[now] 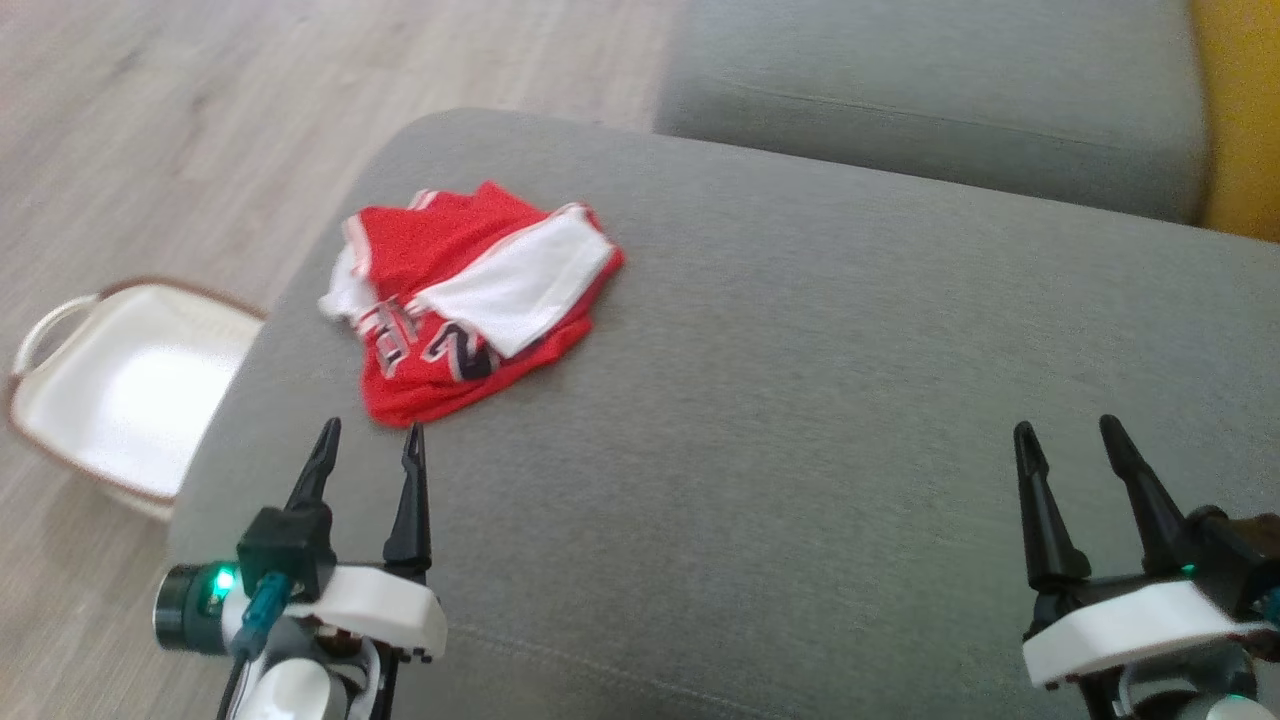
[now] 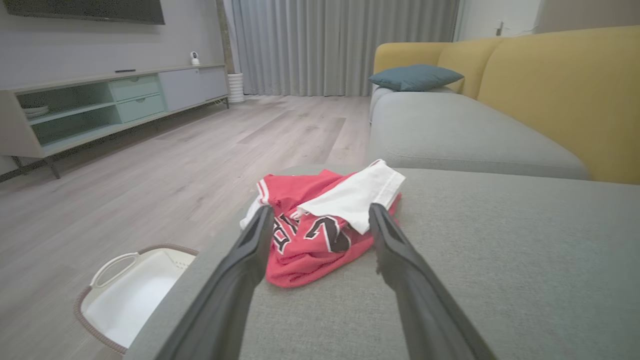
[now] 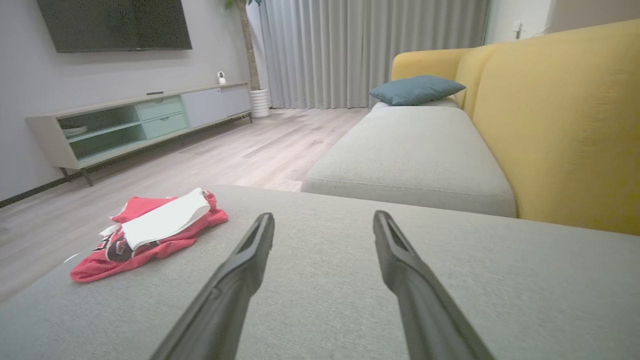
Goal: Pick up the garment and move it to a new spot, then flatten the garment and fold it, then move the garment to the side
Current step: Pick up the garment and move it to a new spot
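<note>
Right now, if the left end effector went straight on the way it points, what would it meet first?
Likely the red garment, crumpled on the grey cushion just ahead of the open left end effector; its height above the cushion is unclear.

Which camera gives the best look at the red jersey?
The head view: the jersey lies whole, seen from above. Left wrist view: close, but left gripper's fingers cover its edges. Right wrist view: small, low angle.
</note>
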